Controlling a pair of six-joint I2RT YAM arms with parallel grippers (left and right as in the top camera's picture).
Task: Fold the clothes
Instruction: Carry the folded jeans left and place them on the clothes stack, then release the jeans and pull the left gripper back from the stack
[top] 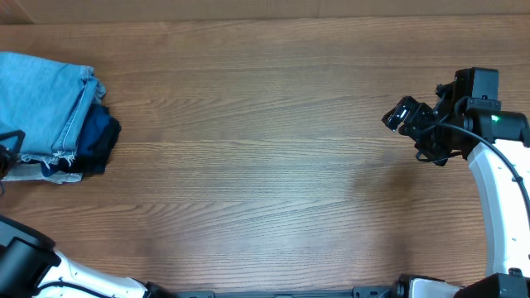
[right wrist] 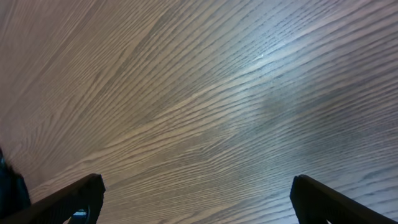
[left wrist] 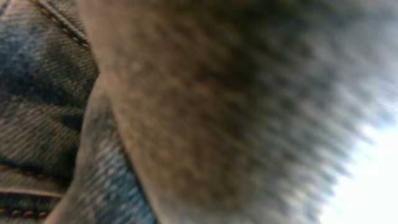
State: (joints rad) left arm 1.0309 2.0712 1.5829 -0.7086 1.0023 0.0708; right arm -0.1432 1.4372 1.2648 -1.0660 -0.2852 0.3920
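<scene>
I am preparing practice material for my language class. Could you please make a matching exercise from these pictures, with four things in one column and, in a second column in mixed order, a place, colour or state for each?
Things
1. jeans
2. navy garment
3. right gripper
4. table

Descriptions
A. brown, with wood grain
B. open, above bare wood
C. light blue, folded, at the left edge
D. dark, partly hidden under another garment

Pairs: 1-C, 2-D, 3-B, 4-A
</scene>
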